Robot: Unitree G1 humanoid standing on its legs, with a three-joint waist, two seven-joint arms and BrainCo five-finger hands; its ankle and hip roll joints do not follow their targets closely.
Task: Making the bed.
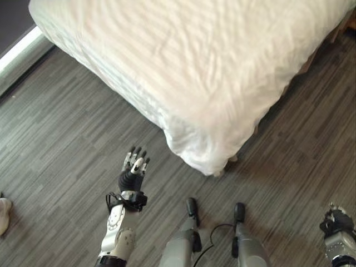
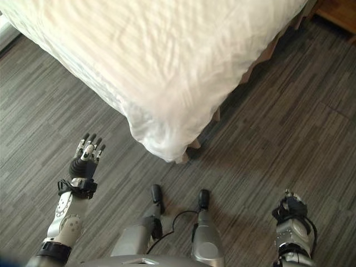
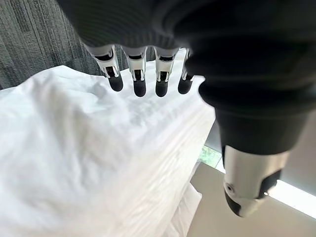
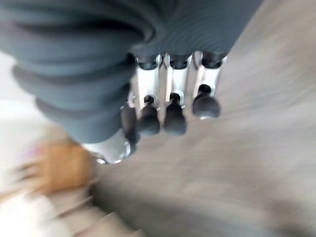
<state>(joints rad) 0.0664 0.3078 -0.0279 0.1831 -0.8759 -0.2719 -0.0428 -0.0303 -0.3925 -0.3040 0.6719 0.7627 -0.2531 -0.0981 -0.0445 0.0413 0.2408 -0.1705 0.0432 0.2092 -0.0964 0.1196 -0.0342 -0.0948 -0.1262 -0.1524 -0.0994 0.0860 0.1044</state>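
Your left hand (image 1: 133,172) hangs with fingers straight and spread, empty, the bed's (image 1: 183,61) white cover (image 1: 197,150) corner just ahead and to its right. Reach there, pinch the drooping corner, pull it taut. Your right hand (image 2: 289,214), fingers relaxed, moves low.

A bedroom. A bed (image 1: 189,61) under a rumpled white sheet fills the view from 10 to 2 o'clock. It stands on grey wood-grain flooring (image 1: 61,139).

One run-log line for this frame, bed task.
left robot hand: open, raised over floor, short of bed corner | right robot hand: nearly closed, low at side | white sheet: rumpled, untouched
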